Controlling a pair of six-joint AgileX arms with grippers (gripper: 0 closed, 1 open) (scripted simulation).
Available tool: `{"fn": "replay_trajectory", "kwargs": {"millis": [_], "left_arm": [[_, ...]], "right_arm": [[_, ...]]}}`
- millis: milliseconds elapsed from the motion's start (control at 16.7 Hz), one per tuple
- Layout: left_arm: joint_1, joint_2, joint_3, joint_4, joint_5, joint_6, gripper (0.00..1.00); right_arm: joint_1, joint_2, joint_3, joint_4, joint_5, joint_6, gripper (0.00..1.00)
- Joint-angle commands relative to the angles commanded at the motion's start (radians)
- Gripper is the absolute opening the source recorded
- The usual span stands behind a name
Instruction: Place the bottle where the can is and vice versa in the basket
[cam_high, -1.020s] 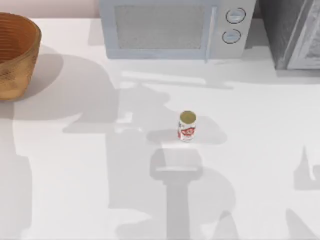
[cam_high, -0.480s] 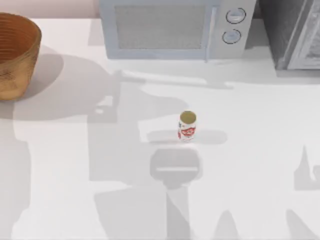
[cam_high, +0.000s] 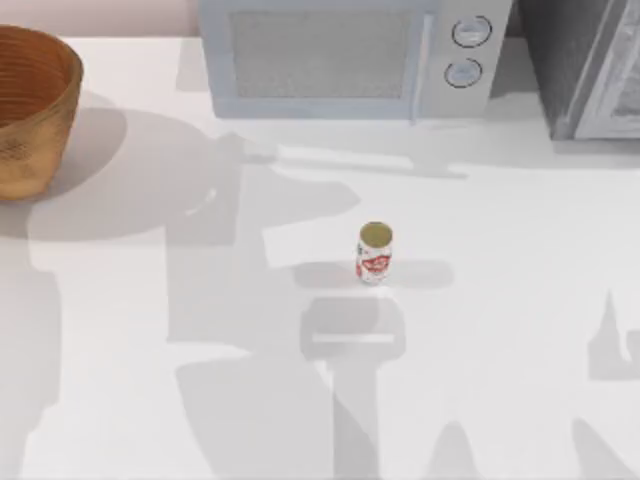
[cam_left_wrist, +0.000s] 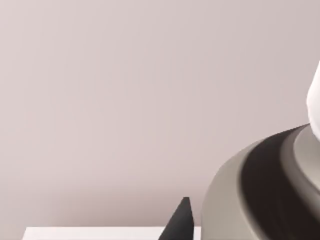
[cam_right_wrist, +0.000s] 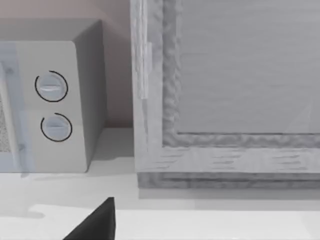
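Observation:
The can (cam_high: 374, 252) stands upright near the middle of the table, white with red marks and a tan-gold top. The basket (cam_high: 30, 110), golden-brown and ribbed, sits at the far left edge, partly cut off by the top view's border. The bottle is out of view. A dark tip of my left gripper (cam_left_wrist: 181, 222) shows against a plain wall, beside a large rounded grey and dark shape (cam_left_wrist: 260, 195) that I cannot identify. A dark tip of my right gripper (cam_right_wrist: 95, 224) shows above the table, facing the microwave and the cabinet. Arm shadows lie across the table around the can.
A pale microwave (cam_high: 345, 55) with two round dials (cam_right_wrist: 52, 105) stands at the back centre. A grey cabinet (cam_high: 590, 65) stands at the back right, with its framed door (cam_right_wrist: 235, 90) in the right wrist view.
The arm shadows on the table have shifted, the large one left of the can moving further left. The can and the basket have not moved.

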Motion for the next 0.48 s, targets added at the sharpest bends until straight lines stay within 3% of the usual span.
{"fn": "replay_trajectory", "kwargs": {"millis": [480], "left_arm": [[0.000, 0.000, 0.000, 0.000, 0.000, 0.000, 0.75]], "right_arm": [[0.000, 0.000, 0.000, 0.000, 0.000, 0.000, 1.00]]}}
